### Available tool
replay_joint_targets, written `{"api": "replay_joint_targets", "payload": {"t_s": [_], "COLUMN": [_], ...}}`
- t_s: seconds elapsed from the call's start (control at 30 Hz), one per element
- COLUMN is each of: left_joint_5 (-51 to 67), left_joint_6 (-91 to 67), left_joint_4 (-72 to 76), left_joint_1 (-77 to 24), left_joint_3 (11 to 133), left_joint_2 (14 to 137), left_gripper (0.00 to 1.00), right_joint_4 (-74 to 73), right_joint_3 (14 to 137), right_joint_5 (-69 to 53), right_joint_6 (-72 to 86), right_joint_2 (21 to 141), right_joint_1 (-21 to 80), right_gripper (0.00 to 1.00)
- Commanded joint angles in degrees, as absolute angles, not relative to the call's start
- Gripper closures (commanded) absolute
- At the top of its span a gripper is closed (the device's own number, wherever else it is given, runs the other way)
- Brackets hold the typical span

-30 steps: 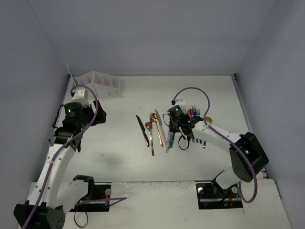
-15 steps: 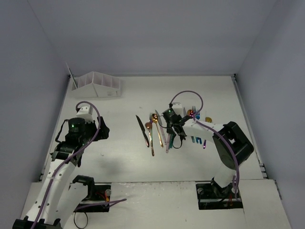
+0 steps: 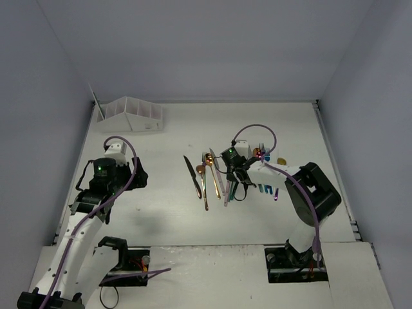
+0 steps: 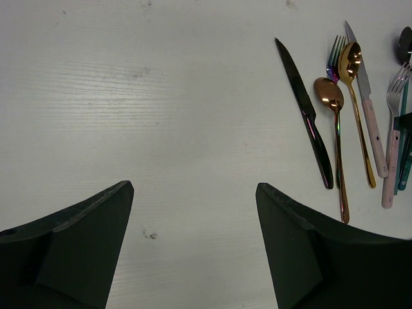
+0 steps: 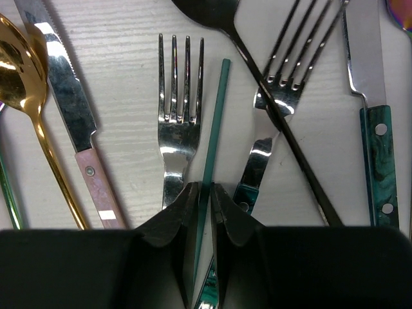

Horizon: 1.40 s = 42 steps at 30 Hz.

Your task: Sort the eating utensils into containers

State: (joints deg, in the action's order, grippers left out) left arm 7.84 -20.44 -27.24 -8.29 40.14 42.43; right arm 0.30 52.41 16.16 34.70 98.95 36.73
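Observation:
The eating utensils point(image 3: 222, 177) lie in a loose row at mid-table. In the right wrist view my right gripper point(image 5: 205, 190) is shut on a slim teal utensil handle point(image 5: 214, 122). That handle lies between a silver fork point(image 5: 179, 116) and a teal-handled fork point(image 5: 283, 96) crossed by a black spoon point(image 5: 297, 151). Its far end is in view beyond the fingers. My left gripper point(image 4: 193, 187) stands open over bare table, left of a black knife point(image 4: 306, 116) and a copper spoon point(image 4: 331, 96). The containers point(image 3: 132, 114), a white rack, stand at the far left.
A pink-handled knife point(image 5: 71, 109) and a gold spoon point(image 5: 19, 64) lie left of the held handle, and a teal-handled knife point(image 5: 370, 96) lies to its right. Grey walls close in the table point(image 3: 167, 141) on three sides.
The left arm has drawn back from the rack toward the near side and lowered. The right gripper has shifted slightly left and closed on the teal handle.

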Motion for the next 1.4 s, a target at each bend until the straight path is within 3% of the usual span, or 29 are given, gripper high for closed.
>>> {"api": "replay_joint_targets", "payload": {"t_s": [0.0, 0.23, 0.4, 0.53, 0.73, 1.0, 1.17, 1.37], "left_joint_5": [7.6, 7.7, 7.7, 8.2, 7.5, 19.3, 24.0, 17.7], "left_joint_6": [-19.7, -19.6, -19.6, -19.4, -19.2, -34.6, -46.2, -48.8], "left_joint_4": [-25.5, -25.5, -25.5, -25.4, -25.4, -24.4, -16.6, -6.8], "left_joint_1": [-8.4, -8.4, -8.4, -8.4, -8.4, -8.8, -14.0, -25.0], "left_joint_3": [42.7, 42.8, 42.8, 42.8, 44.0, 49.8, 52.4, 54.5], "left_joint_2": [43.0, 43.2, 43.0, 43.2, 42.4, 40.5, 40.7, 45.5], "left_gripper": [0.26, 0.26, 0.26, 0.26, 0.26, 0.26, 0.26, 0.26], "right_joint_4": [-0.6, -0.6, -1.1, -1.3, -1.3, 2.8, 10.0, 15.5], "right_joint_3": [50.7, 50.8, 50.9, 52.1, 56.2, 58.3, 56.1, 54.8], "right_joint_5": [17.5, 16.7, 17.4, 17.7, 15.2, 9.9, 2.5, -5.4], "right_joint_6": [36.4, 37.0, 37.4, 36.4, 31.9, 23.3, 16.8, 11.6], "right_joint_2": [97.9, 98.1, 99.5, 98.3, 88.3, 73.4, 66.3, 63.9], "right_joint_1": [36.3, 36.3, 36.1, 36.1, 37.6, 44.2, 50.0, 54.1], "right_gripper": [0.86, 0.8, 0.99, 1.0, 1.0, 1.0, 1.0, 1.0]}}
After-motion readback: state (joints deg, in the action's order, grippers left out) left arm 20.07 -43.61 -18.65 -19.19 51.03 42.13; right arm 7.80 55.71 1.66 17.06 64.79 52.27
